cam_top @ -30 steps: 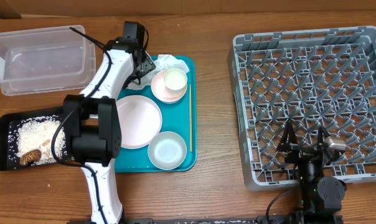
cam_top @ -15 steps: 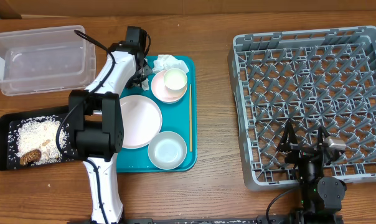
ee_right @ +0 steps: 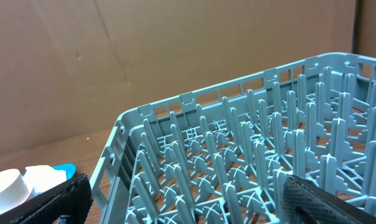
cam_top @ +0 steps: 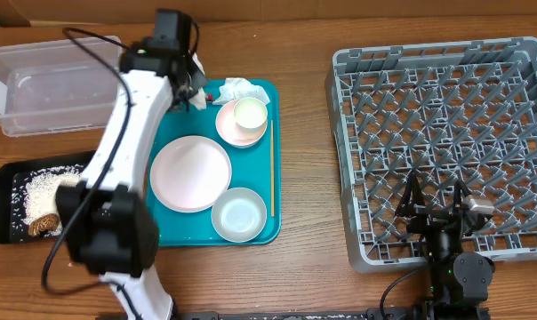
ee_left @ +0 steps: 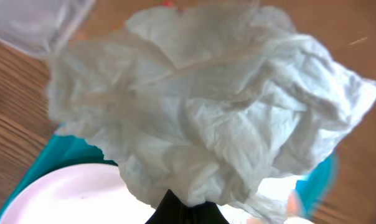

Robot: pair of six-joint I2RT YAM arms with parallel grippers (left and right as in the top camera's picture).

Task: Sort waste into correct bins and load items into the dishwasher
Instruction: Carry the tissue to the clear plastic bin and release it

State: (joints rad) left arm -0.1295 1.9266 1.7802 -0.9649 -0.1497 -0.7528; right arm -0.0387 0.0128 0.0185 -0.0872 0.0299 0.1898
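Note:
My left gripper (cam_top: 200,92) is shut on a crumpled white napkin (cam_top: 240,87), lifted above the far-left corner of the teal tray (cam_top: 261,169). The napkin (ee_left: 200,106) fills the left wrist view above the shut jaws (ee_left: 187,202). A small red wrapper (cam_top: 211,95) lies below the fingertips. On the tray sit the pink plate (cam_top: 190,172), the smaller pink dish (cam_top: 226,129) with the white cup (cam_top: 250,113) on it, and the pale bowl (cam_top: 238,215). My right gripper (cam_top: 433,200) (ee_right: 188,205) hangs open over the near edge of the grey dish rack (cam_top: 446,116) (ee_right: 238,155).
The clear tub (cam_top: 55,89) stands at the far left. In front of it the black tray (cam_top: 6,191) holds white crumbs (cam_top: 51,191) and a brown lump (cam_top: 44,224). A thin wooden stick (cam_top: 270,169) lies along the teal tray's right side.
The left gripper went from open to shut on the napkin. The left arm has swung leftward and its wrist has shifted a little toward the tub. The right arm has not moved.

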